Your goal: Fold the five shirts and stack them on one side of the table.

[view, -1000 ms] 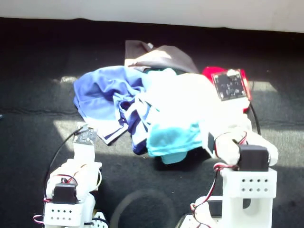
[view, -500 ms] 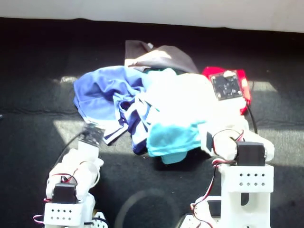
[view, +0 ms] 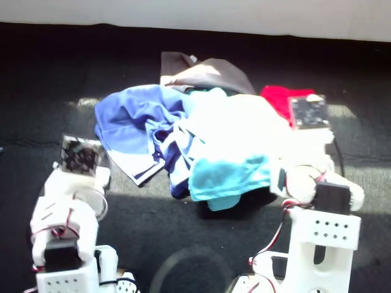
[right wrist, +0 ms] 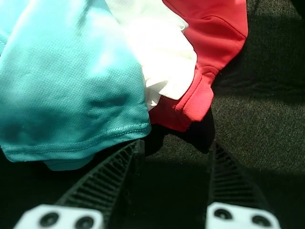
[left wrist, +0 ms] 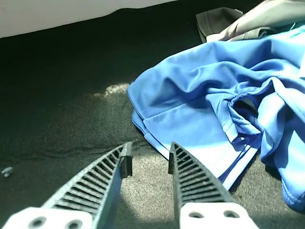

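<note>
Since a second ago your left arm has swung outward from the blue shirt (left wrist: 200, 95), and your right arm has shifted sideways, uncovering more of the red shirt (right wrist: 209, 24). Your left gripper (left wrist: 149, 155) hovers just off the blue hem, released with a modest gap and nothing in it. Your right gripper (right wrist: 175, 148) is partly open and empty, well above the dark surface (view: 49, 91) where the turquoise shirt (right wrist: 62, 81) and the red one end.

None of the five is folded yet. They lie tangled mid-surface, with the turquoise shirt on top and a grey-brown shirt (view: 204, 72) at the far edge.

Separate one shirt before you fold. The blue one looks the best choice, since its hem is free and nearest you. Pinch that edge alone, not the layers beneath, and draw it out toward the bare left side.

Taken together, the shirts stretch side to side across the surface. The blue hem runs diagonally and faces your left arm. The shirt is too crumpled to tell its own long axis.
</note>
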Controlling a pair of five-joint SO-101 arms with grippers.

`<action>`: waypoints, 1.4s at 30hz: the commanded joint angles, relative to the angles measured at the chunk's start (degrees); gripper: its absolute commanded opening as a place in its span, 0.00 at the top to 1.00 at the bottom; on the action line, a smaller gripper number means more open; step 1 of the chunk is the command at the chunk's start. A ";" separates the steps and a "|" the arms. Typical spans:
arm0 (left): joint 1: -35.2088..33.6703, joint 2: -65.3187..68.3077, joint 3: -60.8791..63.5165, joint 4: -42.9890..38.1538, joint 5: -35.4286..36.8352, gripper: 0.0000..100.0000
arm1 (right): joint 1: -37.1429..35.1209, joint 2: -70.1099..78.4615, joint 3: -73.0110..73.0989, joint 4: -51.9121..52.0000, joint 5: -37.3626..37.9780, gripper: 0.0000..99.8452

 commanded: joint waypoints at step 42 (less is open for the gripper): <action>30.29 133.67 -121.63 46.15 27.87 0.99 | 15.78 -0.40 -3.56 1.10 0.62 0.78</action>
